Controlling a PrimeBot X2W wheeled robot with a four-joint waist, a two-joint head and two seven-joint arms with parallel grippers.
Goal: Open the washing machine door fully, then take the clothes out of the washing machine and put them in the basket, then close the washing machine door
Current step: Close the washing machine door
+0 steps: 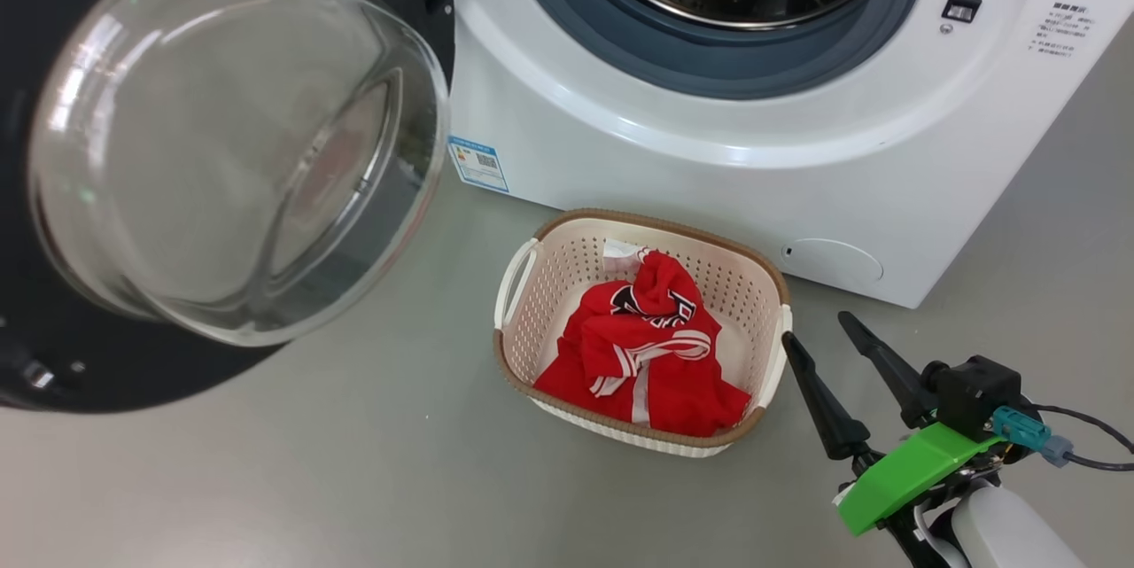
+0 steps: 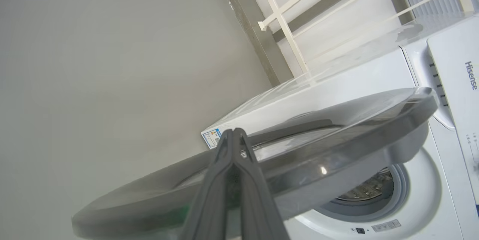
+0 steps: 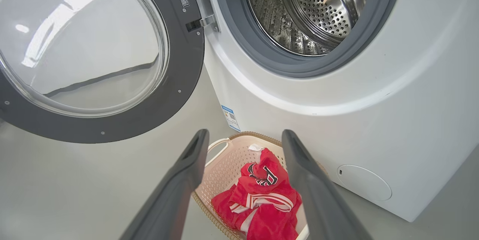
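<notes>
Behind the round black-rimmed glass door (stiff, probably slick) hangs my clenched left gripper; I'd push the rim. My right gripper gapes empty.

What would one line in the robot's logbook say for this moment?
washing machine door: open wide | clothes: in basket | left gripper: shut, by door's outer face | right gripper: open, beside basket | remaining: close door
</notes>
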